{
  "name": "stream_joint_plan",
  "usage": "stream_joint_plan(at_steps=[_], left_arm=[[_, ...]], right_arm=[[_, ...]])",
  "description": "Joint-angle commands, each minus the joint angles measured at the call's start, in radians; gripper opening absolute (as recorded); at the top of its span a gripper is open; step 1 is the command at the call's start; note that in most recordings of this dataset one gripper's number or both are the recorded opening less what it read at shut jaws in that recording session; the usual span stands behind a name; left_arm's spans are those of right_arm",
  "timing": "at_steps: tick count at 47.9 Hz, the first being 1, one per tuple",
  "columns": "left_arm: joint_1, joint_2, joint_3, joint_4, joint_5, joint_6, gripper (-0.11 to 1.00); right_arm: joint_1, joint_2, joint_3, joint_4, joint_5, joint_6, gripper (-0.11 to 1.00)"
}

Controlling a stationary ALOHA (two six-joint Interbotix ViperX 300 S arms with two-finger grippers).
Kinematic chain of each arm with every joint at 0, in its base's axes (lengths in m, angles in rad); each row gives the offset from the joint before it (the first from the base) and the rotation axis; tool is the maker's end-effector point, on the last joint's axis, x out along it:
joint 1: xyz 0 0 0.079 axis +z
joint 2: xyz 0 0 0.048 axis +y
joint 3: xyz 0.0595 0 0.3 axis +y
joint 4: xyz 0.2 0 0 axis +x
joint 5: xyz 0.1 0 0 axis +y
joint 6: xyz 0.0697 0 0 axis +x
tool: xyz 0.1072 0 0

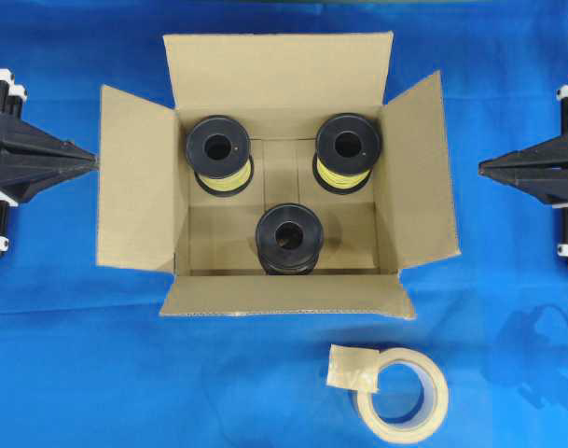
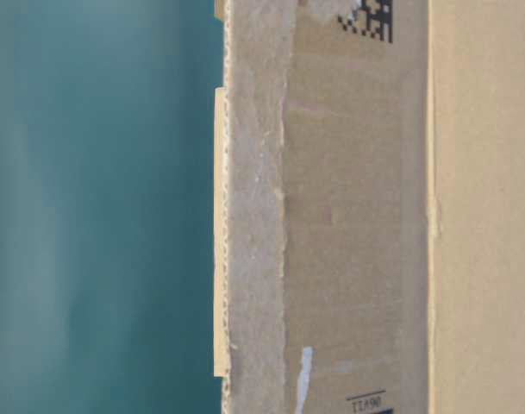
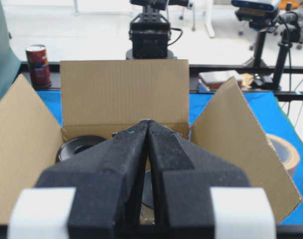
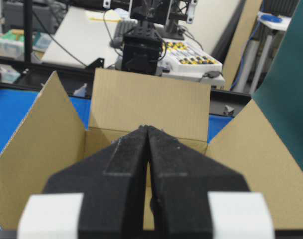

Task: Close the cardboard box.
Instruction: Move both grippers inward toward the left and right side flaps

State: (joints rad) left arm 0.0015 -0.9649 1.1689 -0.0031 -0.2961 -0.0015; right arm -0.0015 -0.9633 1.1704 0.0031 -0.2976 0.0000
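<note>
Cardboard box (image 1: pixel 134 177) sits in the middle of the blue table (image 1: pixel 69 373), wide open: all four flaps are splayed outward, none yet folded in, so by my reading the closing has not begun and every flap is left to do. Inside the box stand three dark spools (image 1: pixel 286 239), two toward its far wall with yellow wire on them and one toward its near wall.

At the box's left flap waits the left claw (image 1: pixel 90 161), its tip just beside the flap's edge, and well off the right flap waits the right claw (image 1: pixel 484 167). Both are clenched with nothing between the fingers (the wrist views show the black pads pressed together).

On the box's outer wall, the table-level view shows part of a square black-and-white code mark (image 2: pixel 370 19) and small print (image 2: pixel 365 403) that looks turned on its side and reversed, too small for me to read surely.

In front of the box, toward its right corner, lies a beige tape roll (image 1: pixel 405 387) with a loose end folded back. I see no writing on it.
</note>
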Motion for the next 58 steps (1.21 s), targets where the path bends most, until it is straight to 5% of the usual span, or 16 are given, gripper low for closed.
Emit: stream_joint_plan(at_steps=[1, 25, 58], left_arm=[[-0.003, -0.017, -0.005, -0.025, 0.046, 0.011, 0.00], [-0.003, -0.129, 0.063, -0.028, 0.336, 0.000, 0.00], [-0.002, 0.008, 0.141, -0.034, 0.376, -0.046, 0.00]], right_arm=[[0.000, 0.000, -0.015, -0.002, 0.003, 0.009, 0.00], [-0.038, -0.101, 0.014, 0.038, 0.282, 0.014, 0.00], [-0.051, 0.072, 0.120, 0.092, 0.268, 0.015, 0.00]])
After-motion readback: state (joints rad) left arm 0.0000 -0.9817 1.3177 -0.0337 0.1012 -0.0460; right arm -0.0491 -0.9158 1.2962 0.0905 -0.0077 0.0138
